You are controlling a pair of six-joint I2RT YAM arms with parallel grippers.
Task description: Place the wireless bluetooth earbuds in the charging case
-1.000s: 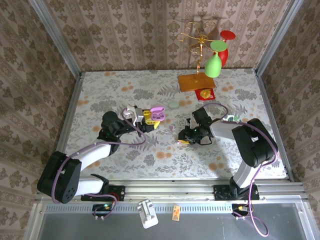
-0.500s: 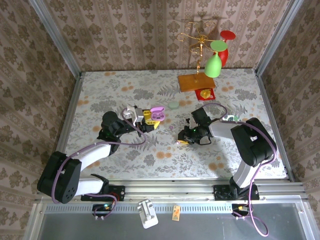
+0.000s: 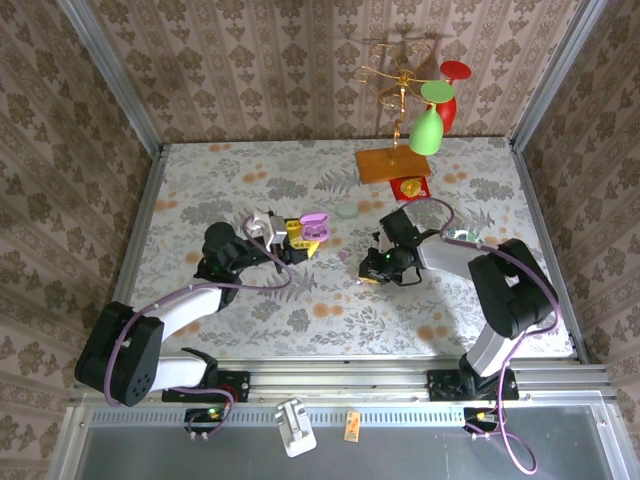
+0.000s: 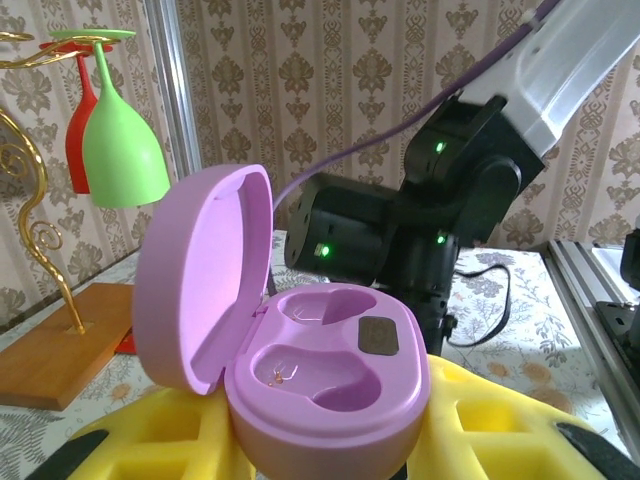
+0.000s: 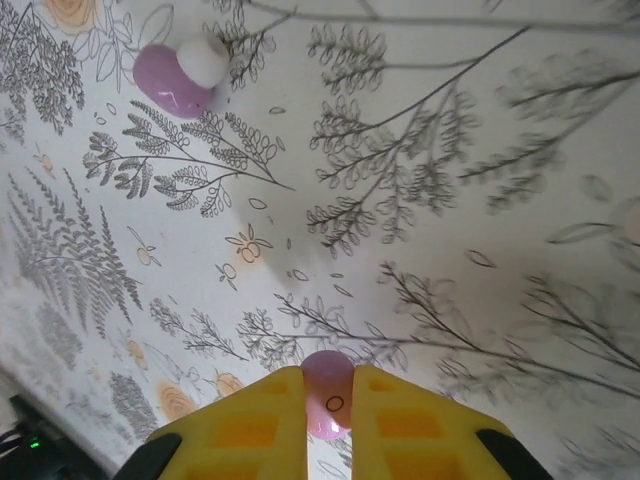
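R claw pinches glossy lilac bean-shaped earbud — smooth plastic

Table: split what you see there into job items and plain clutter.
Job: open lilac charging case; gripped earbud; loose earbud.
Clutter: green glass; red glass; gold rack; wooden base; small mint oval.

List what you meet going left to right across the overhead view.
The open lilac oval charging case in the left gripper → small mint oval case → right gripper pinching a pale lilac earbud → hanging green wine glass.
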